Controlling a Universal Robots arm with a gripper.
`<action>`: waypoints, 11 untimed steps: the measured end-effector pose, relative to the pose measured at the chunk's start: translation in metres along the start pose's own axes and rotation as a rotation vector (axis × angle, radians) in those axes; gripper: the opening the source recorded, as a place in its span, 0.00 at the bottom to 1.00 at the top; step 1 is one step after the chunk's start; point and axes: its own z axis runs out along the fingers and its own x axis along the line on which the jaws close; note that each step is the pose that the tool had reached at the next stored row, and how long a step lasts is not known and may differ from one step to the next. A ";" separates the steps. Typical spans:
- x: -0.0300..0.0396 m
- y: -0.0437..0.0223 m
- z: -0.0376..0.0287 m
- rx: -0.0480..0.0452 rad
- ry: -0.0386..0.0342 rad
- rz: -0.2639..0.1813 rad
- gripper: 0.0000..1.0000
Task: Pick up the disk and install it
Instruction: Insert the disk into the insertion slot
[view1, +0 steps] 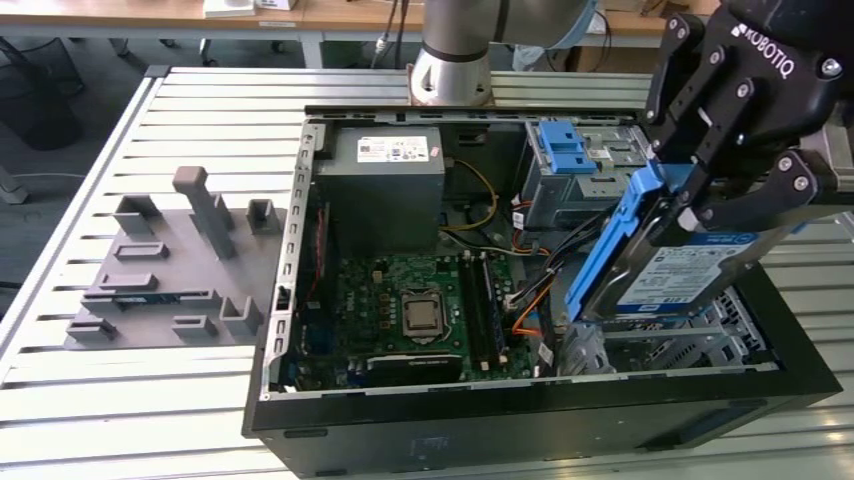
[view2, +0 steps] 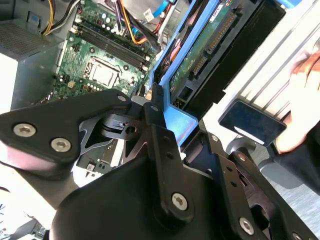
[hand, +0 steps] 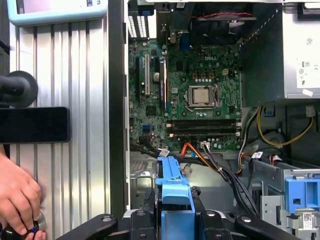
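Hand (view1: 727, 205) clamped on the disk (view1: 694, 268), gripping its upper edge between the blue rails. Disk hangs directly below the hand, tilted on edge, just above the drive cage (view1: 667, 347). Its long axis slopes down toward the cage.

The black gripper (view1: 721, 200) clamps a silver disk (view1: 687, 275) with a white-and-blue label and bright blue rails. Below the gripper lies a green motherboard (view1: 414, 305) inside a black case (view1: 534, 420). Farther from the gripper, a grey power supply (view1: 387, 190) bears a white sticker. Cables (hand: 192, 151) close by look orange, possibly red. The ribbed table (view1: 134, 400) is silver.
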 end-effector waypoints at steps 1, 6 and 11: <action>-0.0001 -0.0021 0.0003 0.0000 -0.0001 0.000 0.36; -0.0009 -0.0129 0.0024 0.0000 0.0000 -0.001 0.36; -0.0011 -0.0210 0.0041 0.0000 0.0000 -0.001 0.36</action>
